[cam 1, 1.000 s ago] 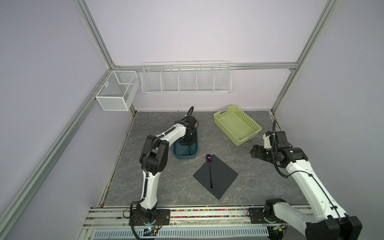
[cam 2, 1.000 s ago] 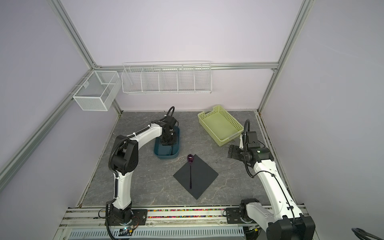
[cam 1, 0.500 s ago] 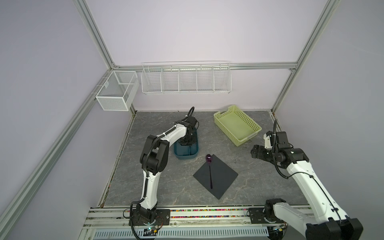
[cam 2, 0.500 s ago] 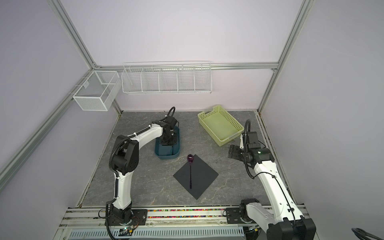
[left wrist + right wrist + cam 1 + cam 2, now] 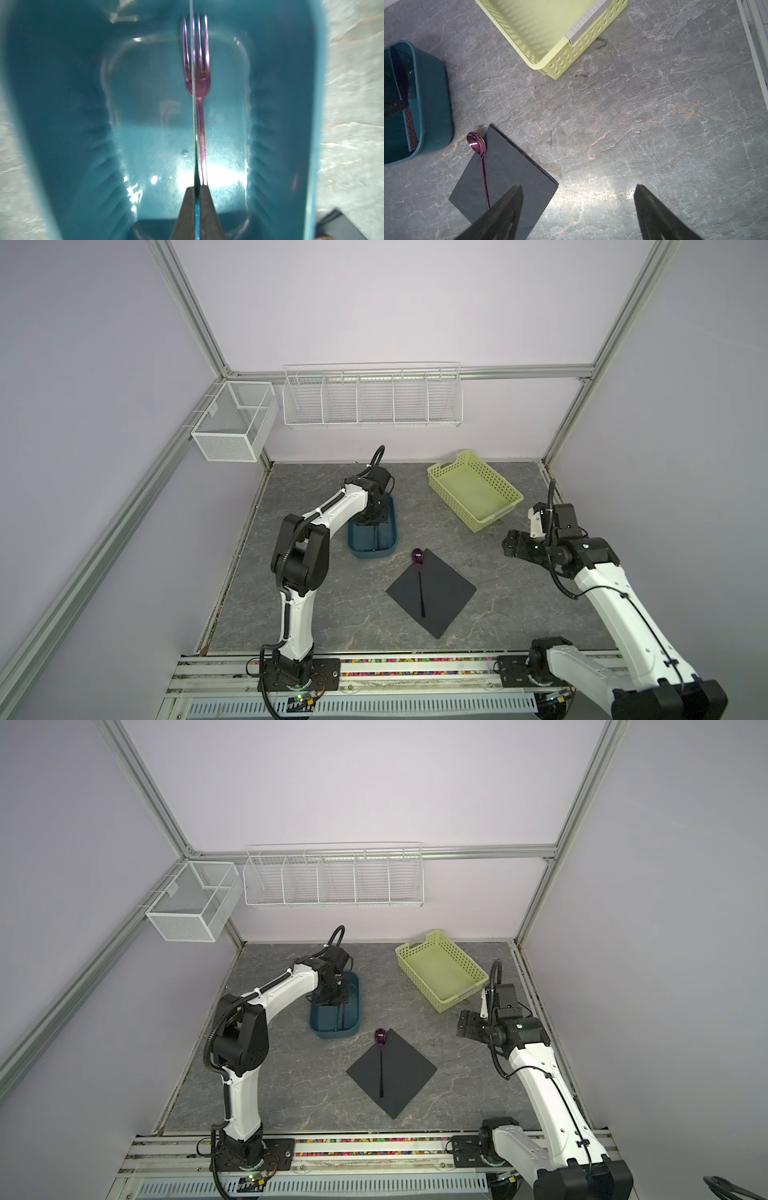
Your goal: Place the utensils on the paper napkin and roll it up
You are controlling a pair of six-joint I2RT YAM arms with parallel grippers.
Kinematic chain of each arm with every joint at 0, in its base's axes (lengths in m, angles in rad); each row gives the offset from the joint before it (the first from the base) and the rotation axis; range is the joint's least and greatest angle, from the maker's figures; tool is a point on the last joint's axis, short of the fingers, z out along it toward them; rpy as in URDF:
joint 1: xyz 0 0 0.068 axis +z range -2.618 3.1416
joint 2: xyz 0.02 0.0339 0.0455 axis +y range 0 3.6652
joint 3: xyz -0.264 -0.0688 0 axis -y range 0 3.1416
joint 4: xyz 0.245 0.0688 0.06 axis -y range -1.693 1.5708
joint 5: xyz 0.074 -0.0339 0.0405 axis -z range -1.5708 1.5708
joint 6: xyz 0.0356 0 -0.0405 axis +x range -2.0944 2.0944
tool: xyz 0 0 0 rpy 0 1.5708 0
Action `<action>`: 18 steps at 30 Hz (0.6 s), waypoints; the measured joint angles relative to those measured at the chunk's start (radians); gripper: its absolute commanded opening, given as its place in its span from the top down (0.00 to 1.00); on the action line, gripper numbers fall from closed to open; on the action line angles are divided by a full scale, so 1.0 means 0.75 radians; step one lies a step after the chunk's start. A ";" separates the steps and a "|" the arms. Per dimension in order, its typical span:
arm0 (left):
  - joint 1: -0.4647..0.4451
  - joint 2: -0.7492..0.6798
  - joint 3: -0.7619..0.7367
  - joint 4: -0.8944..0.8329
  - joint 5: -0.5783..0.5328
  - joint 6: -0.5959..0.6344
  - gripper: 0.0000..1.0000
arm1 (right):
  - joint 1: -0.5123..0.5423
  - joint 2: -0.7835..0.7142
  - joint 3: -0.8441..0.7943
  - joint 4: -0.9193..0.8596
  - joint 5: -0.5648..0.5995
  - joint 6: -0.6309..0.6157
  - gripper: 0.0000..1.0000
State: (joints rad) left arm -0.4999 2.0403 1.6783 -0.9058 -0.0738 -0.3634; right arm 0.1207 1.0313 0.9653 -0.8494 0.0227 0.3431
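A black paper napkin (image 5: pixel 442 597) (image 5: pixel 405 1075) lies as a diamond on the grey table. A purple spoon (image 5: pixel 420 585) (image 5: pixel 381 1060) rests on it, bowl over the far corner, also in the right wrist view (image 5: pixel 480 149). My left gripper (image 5: pixel 371 523) (image 5: pixel 196 189) reaches down into the teal tub (image 5: pixel 393 537), shut on the knife (image 5: pixel 196 174), which shows edge-on. The fork (image 5: pixel 200 83) lies beside it on the tub floor. My right gripper (image 5: pixel 509 548) (image 5: pixel 578 185) hovers open and empty to the right of the napkin (image 5: pixel 508 176).
A yellow-green perforated basket (image 5: pixel 492 522) (image 5: pixel 558 62) sits at the back right. White wire baskets (image 5: pixel 372 398) hang on the back wall and left frame. The teal tub (image 5: pixel 431 104) stands just beyond the napkin's far-left corner.
My left gripper has closed the last bit inside the tub. The left arm has shifted a little to the left, the right arm has barely moved, and the spoon and napkin lie as before.
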 measured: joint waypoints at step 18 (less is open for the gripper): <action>0.091 -0.016 -0.060 0.007 0.000 0.044 1.00 | 0.000 -0.001 0.000 0.001 -0.001 0.000 0.13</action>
State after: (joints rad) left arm -0.4316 2.0285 1.6333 -0.9009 -0.0738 -0.3305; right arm 0.1207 1.0306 0.9653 -0.8490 0.0223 0.3431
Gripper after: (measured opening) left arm 0.047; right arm 0.869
